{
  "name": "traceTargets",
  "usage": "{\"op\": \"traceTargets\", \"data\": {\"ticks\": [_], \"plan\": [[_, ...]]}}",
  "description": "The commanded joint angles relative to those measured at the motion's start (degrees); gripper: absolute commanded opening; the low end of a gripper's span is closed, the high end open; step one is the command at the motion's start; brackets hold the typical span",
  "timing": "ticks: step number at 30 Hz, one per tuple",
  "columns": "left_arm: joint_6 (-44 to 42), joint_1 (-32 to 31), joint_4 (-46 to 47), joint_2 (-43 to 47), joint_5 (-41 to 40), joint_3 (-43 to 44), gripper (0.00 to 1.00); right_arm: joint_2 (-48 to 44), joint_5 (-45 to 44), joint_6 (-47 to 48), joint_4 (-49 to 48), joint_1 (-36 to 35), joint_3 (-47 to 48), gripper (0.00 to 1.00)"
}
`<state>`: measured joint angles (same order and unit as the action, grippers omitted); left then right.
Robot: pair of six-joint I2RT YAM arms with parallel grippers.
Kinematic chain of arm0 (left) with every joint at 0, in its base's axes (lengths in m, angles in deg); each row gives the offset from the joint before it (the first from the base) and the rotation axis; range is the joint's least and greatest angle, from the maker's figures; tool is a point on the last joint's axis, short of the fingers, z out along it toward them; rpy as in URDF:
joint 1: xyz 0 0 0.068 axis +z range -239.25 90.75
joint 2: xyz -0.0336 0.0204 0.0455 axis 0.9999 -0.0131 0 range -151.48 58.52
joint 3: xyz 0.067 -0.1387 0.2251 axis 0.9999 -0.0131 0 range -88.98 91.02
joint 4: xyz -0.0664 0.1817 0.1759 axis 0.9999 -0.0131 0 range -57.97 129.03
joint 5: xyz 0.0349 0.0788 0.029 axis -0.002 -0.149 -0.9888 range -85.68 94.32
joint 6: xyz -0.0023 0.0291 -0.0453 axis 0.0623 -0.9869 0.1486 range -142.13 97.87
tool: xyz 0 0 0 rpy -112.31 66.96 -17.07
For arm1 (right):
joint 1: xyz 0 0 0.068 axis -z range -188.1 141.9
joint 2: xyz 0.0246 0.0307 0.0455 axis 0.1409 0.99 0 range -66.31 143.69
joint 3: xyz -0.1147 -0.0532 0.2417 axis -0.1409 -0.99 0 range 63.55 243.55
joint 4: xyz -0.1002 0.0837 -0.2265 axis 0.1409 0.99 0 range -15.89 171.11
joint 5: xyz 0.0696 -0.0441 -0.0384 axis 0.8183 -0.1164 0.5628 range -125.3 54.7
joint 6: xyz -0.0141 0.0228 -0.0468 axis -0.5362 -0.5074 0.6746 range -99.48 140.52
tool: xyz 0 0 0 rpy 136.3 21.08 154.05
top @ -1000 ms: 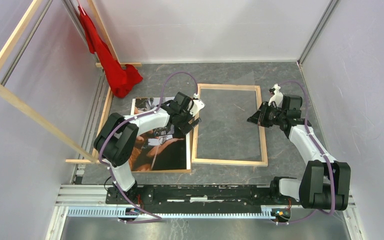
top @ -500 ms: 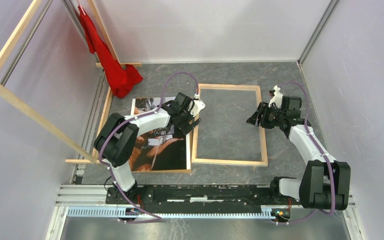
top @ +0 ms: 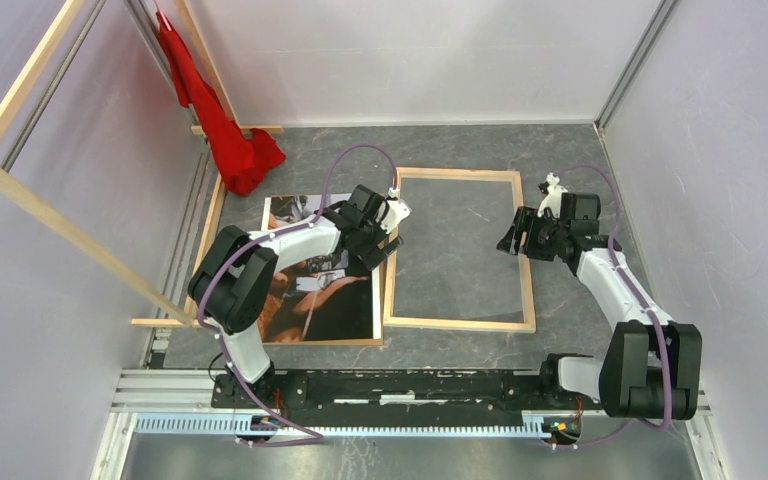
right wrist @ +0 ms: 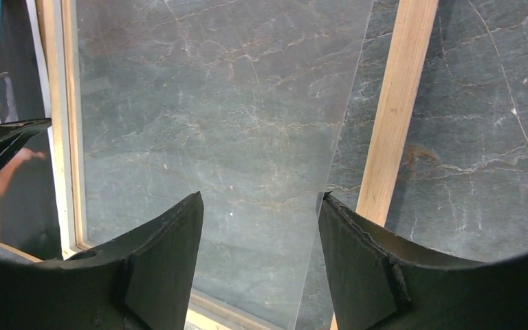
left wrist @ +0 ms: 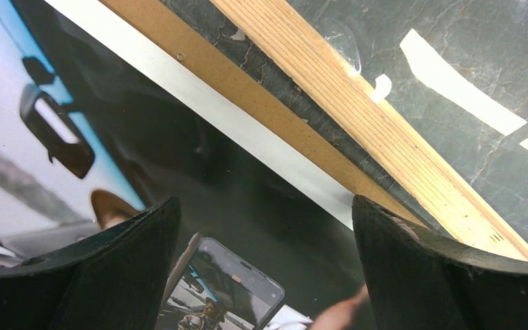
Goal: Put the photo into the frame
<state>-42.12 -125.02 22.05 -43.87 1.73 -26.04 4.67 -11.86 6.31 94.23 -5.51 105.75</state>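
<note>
Two spread grippers above the photo (top: 305,305) and the frame (top: 457,323), which lie side by side.

Nearest the arm bases, the photo lies face up on a brown backing board (top: 330,342), just left of the frame, which lies flat on the grey table (top: 580,150) with its wood side up. The left gripper (top: 387,243), jaws apart, hangs over the photo's right edge beside the frame's left rail. The right gripper (top: 512,238), also apart, is above the right rail, where a clear sheet (right wrist: 213,103) lies askew in the opening. Farthest back, a red cloth (top: 235,150) hangs beside pale beams (top: 70,225).
</note>
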Motion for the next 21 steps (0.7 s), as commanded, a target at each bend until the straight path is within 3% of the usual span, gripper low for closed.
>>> {"op": "traceTargets", "data": {"ticks": [1,21], "plan": [[0.9,-0.3,1.7,0.6,-0.7,-0.5,1.0,0.2,-1.8,1.4,-0.6,-0.5,2.5,0.68],[0.6,-0.3,1.4,0.6,-0.5,-0.5,1.0,4.6,-17.1,3.0,0.7,-7.5,4.7,0.71]]}}
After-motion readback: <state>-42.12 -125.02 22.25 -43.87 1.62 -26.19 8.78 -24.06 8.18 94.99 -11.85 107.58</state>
